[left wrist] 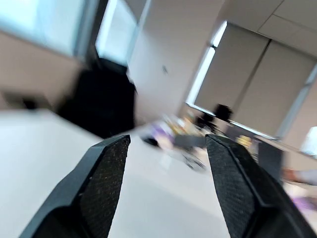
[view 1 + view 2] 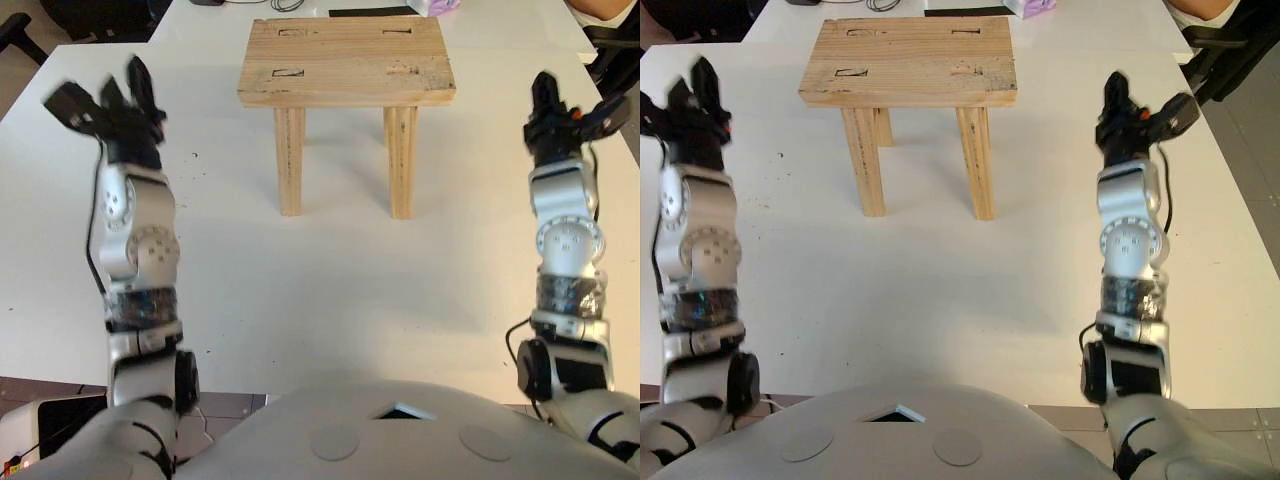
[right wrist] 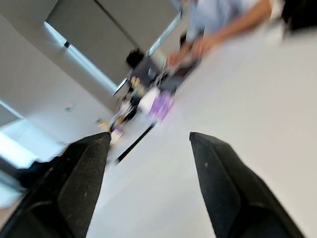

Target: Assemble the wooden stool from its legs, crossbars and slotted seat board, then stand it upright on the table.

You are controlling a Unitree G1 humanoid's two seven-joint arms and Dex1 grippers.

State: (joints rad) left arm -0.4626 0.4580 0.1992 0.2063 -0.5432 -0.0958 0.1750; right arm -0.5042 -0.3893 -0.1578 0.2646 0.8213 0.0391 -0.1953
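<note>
The wooden stool (image 2: pixel 345 70) stands upright on the white table (image 2: pixel 330 290) at the far middle, its slotted seat board on top and its legs (image 2: pixel 290 160) below. My left gripper (image 2: pixel 135 85) is raised well to the left of the stool, open, with nothing between its fingers (image 1: pixel 106 183). My right gripper (image 2: pixel 545 95) is raised well to the right of the stool, open and holding nothing, as its fingers (image 3: pixel 225 191) show in the right wrist view.
A purple object (image 2: pixel 1032 6) and a dark flat item (image 2: pixel 370 11) lie on the table behind the stool. Black chairs (image 2: pixel 612 50) stand at the table's far right. The near half of the table is bare.
</note>
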